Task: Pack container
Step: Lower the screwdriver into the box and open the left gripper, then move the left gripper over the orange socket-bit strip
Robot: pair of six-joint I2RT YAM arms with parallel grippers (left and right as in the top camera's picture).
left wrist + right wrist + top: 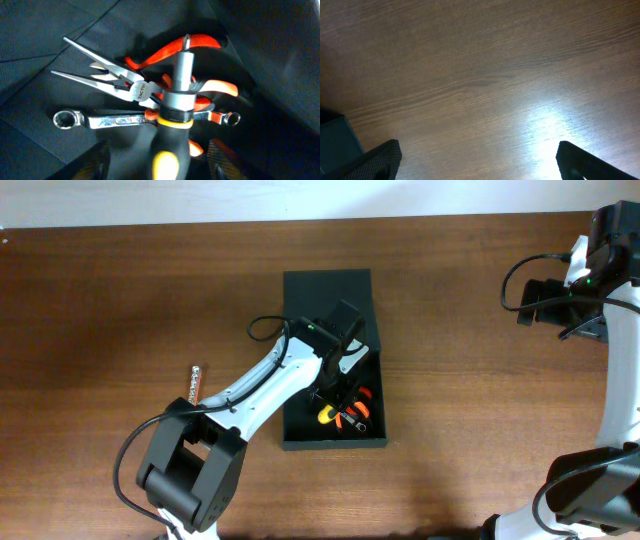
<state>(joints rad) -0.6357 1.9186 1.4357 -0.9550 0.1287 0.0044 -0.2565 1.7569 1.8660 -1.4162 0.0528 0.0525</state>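
1. Fingers of the left gripper: well to their left, a small red-and-silver piece lies on the table, outside the box. It is probably yet to be packed.
2. Those fingers point down into the container, which sits directly beneath them. A black-and-yellow screwdriver runs out from between them, but I cannot tell whether they clamp it.
3. Beyond the fingertips, the screwdriver's shaft lies across orange-handled pliers and a wrench — stacked close, I judge, to fit the box floor.
4. The left arm stretches diagonally toward the container, wrist bent downward.
5. Far to the right of them, the right gripper is spread wide and holds nothing. It faces bare wood — apparently parked clear.
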